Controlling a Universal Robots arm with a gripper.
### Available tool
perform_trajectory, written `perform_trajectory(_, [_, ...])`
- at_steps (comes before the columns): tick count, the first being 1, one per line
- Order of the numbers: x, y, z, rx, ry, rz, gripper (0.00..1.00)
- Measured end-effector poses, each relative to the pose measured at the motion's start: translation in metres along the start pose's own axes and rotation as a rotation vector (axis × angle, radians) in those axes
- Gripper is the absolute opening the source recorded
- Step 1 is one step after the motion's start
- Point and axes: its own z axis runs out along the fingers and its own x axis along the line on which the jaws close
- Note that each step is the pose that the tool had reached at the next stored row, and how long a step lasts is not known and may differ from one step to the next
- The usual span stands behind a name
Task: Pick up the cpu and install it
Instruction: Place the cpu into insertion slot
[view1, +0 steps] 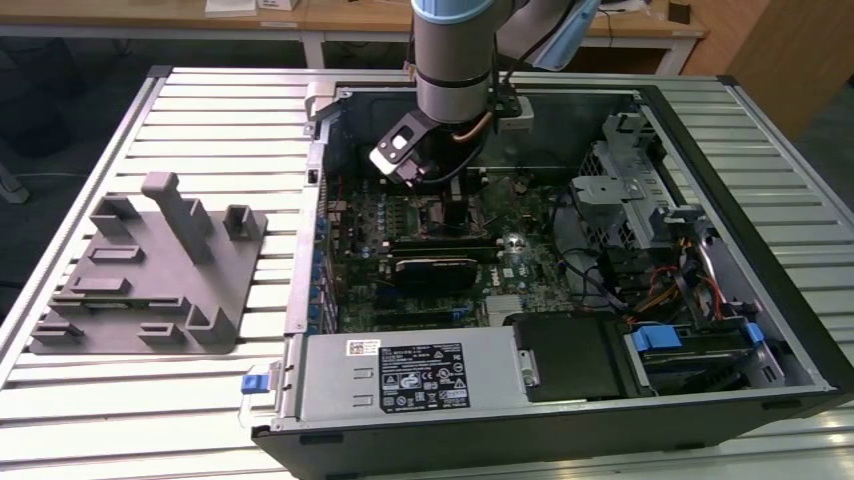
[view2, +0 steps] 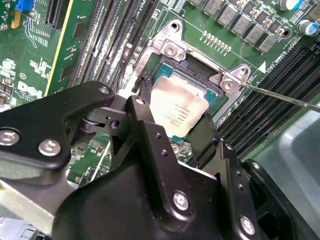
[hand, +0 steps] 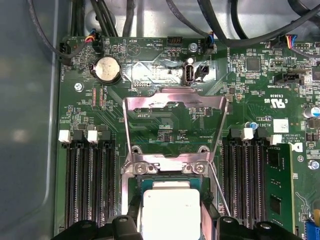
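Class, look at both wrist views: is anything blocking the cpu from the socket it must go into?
Nothing visible does. The hinged metal frame is swung open, away from the opening, and the cpu lies right at the socket. Whether it is fully seated cannot be told.

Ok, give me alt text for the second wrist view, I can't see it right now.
The black gripper clamps the silvery cpu by two opposite edges, right at the open socket on the green motherboard. A metal frame borders the socket, with dark memory slots on either side and a thin lever rod.
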Motion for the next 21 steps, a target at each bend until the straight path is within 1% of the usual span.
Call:
perform_trajectory(6, [0.0, -0.0008, 0.0001, -0.0001, 0.0004, -0.001, 0.55])
perform_trajectory(21, [0.0, -0.0014, 0.0011, 0.0001, 0.0048, 0.0, 0.55])
